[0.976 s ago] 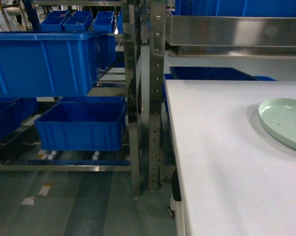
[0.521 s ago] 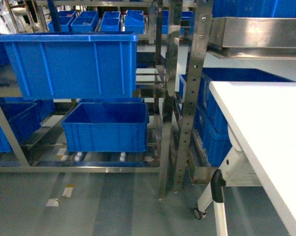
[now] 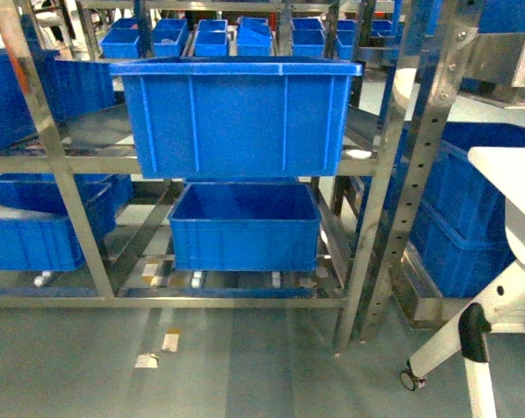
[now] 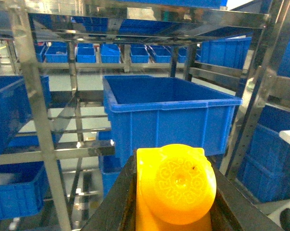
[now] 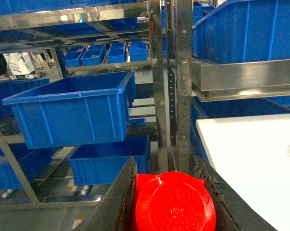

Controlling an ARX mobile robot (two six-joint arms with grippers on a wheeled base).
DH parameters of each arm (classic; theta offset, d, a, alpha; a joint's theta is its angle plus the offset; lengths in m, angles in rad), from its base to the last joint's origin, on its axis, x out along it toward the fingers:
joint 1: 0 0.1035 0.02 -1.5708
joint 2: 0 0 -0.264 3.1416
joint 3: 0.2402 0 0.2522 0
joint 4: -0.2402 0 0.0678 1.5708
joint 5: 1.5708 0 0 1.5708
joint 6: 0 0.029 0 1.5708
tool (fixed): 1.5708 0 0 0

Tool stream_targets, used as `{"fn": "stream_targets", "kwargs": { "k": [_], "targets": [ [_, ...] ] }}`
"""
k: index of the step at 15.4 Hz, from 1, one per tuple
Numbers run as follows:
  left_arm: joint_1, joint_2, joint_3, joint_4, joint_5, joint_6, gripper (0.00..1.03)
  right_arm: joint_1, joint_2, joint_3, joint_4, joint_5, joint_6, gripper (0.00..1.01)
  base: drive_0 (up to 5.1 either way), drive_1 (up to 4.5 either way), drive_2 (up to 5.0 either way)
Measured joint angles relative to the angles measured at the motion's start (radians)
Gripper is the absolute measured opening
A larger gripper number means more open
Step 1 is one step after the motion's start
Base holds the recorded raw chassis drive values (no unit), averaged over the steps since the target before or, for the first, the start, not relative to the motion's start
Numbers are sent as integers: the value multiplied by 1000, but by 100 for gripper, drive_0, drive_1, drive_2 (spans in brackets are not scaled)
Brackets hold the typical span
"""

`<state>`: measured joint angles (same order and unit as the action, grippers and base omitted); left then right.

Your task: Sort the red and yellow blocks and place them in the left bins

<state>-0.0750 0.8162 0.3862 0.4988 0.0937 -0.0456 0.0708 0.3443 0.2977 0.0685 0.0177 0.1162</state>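
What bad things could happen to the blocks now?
The yellow block and the red block sit between the jaws, not yet over any bin, so a slip might drop them on the floor. The metal rack post stands near the upper blue bin; an arm might bump it.

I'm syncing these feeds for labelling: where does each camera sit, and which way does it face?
Head: rides the robot, slanting down at the steel rack and big upper crate; no arm shows.
Left wrist: behind the left end effector, shut on the yellow block, facing that crate.
Right wrist: behind the right end effector, shut on the red block; white table at right.
All share the crate.
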Motion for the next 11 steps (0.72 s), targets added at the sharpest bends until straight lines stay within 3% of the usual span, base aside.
{"fn": "stream_targets", "kwargs": {
  "k": [11],
  "targets": [
    [0, 2, 0, 3, 2, 0, 27, 0, 1, 0, -1, 0, 0, 29, -495, 250, 250]
  ]
}}
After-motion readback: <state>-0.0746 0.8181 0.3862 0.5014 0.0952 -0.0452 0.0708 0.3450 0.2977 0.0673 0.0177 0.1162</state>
